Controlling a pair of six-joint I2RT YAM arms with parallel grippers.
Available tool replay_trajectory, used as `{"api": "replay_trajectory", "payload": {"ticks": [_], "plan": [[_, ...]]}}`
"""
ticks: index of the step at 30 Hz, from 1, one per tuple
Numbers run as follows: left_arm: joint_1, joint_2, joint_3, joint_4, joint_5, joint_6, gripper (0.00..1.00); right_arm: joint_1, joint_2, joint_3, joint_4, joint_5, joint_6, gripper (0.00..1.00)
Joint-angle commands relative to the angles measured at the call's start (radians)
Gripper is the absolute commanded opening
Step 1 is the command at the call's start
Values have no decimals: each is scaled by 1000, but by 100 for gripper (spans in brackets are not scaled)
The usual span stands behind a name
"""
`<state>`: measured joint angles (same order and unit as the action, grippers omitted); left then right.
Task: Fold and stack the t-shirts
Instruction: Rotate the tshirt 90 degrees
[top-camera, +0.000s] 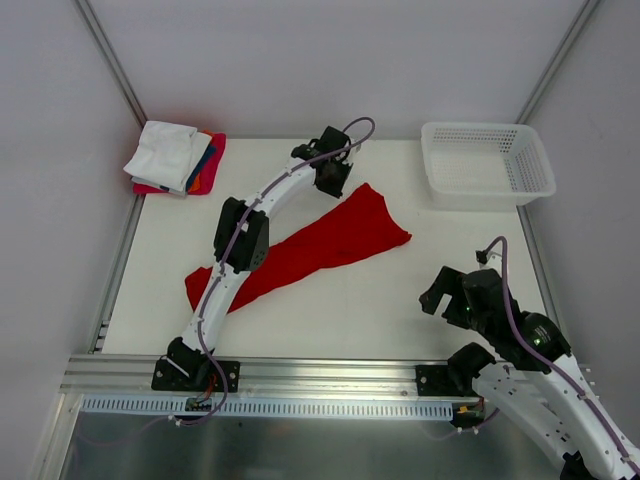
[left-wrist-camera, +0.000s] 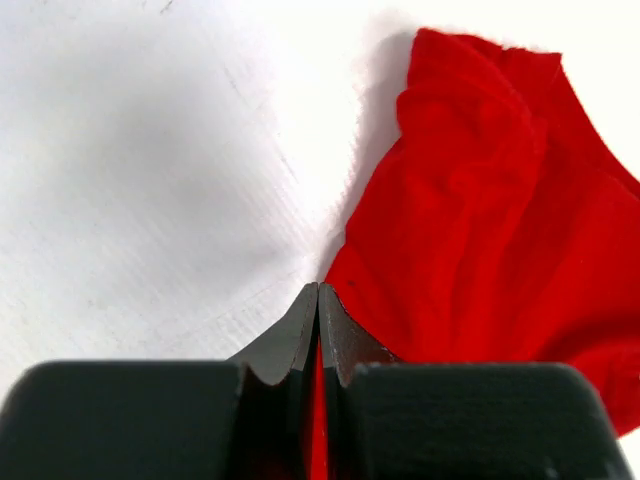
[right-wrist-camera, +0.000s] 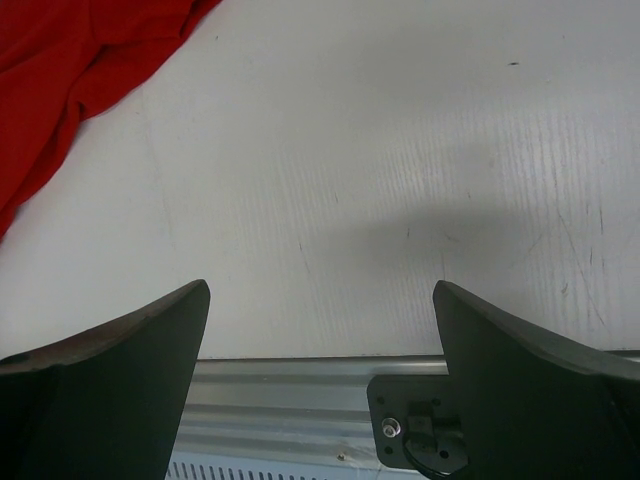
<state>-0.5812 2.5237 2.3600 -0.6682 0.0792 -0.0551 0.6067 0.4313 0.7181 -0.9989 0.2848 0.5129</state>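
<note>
**Top external view:** the red t-shirt (top-camera: 330, 240) lies as a long diagonal band across the middle of the table (top-camera: 400, 300), wider end toward the far right, narrower end near the left arm's base. The left gripper (top-camera: 333, 180) sits at the shirt's far edge; the wrist hides its jaws here, so contact cannot be judged from this angle. A stack of folded shirts (top-camera: 175, 158), white on top with blue, orange and pink-red edges beneath, occupies the far left corner. A white mesh basket (top-camera: 487, 190) stands in the far right corner. The right gripper (top-camera: 447, 295) hovers near the front right, well apart from the cloth.

**Left wrist view:** the left gripper (left-wrist-camera: 318, 292) has its jaws pressed together with a thin strip of the red t-shirt (left-wrist-camera: 480, 230) pinched between them. The rest of the cloth spreads rumpled to the right on the table (left-wrist-camera: 150, 180).

**Right wrist view:** the right gripper (right-wrist-camera: 320, 290) has its jaws spread wide with nothing between them, above bare table (right-wrist-camera: 400, 150) and the metal rail (right-wrist-camera: 290, 390); the red t-shirt (right-wrist-camera: 70, 60) shows in the upper left corner
</note>
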Motion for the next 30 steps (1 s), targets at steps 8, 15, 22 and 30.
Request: {"api": "replay_trajectory", "payload": {"ticks": [8, 15, 22, 30], "plan": [[-88, -98, -2, -38, 338, 46, 0, 8, 63, 1, 35, 5, -16, 99], [-105, -80, 8, -28, 373, 46, 0, 10, 34, -23, 29, 4, -10, 99], [-100, 30, -45, -45, 125, 32, 0, 10, -2, -5, -9, 14, -11, 100], [-77, 82, -7, -62, 214, 17, 0, 10, -16, 20, -12, 14, -17, 100]]}}
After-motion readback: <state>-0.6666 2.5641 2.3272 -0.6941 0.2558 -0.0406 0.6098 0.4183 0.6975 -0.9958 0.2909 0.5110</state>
